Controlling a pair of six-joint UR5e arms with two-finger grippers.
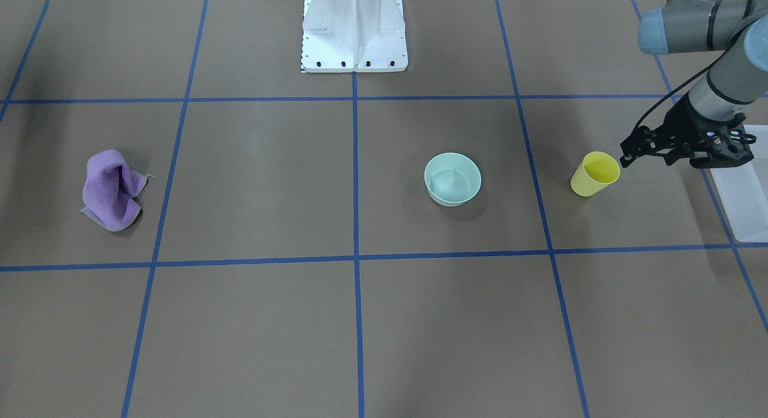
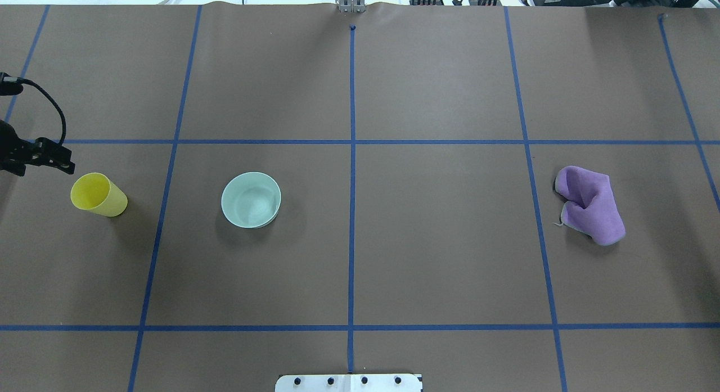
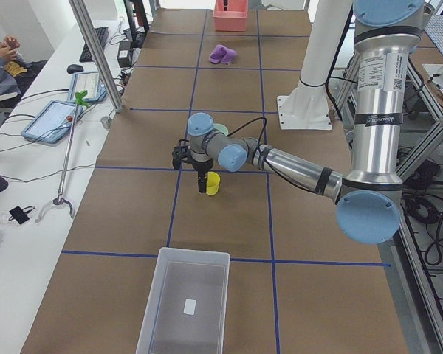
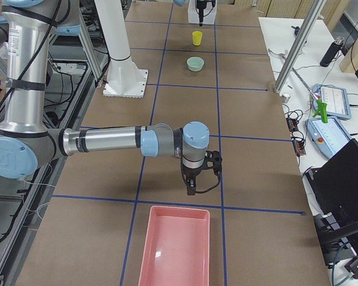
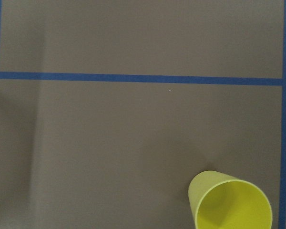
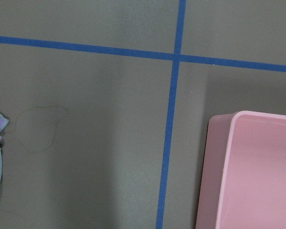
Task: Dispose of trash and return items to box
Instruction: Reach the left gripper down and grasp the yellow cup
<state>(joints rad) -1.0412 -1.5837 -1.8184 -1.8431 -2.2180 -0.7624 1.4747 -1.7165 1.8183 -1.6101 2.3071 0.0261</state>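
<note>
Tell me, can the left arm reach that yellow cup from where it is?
Probably yes: the left tool hangs close beside the upright yellow cup, and nothing stands between them.

Table (image 2: 427,257) bears bowl (image 2: 251,199), cup (image 2: 98,194), cloth (image 2: 590,204), box (image 3: 184,302), pink tray (image 4: 176,247).

Bowl (image 1: 452,179) between cup (image 1: 594,174) and cloth (image 1: 113,191) on the table (image 1: 270,316), cup nearest the box (image 1: 744,193).
</note>
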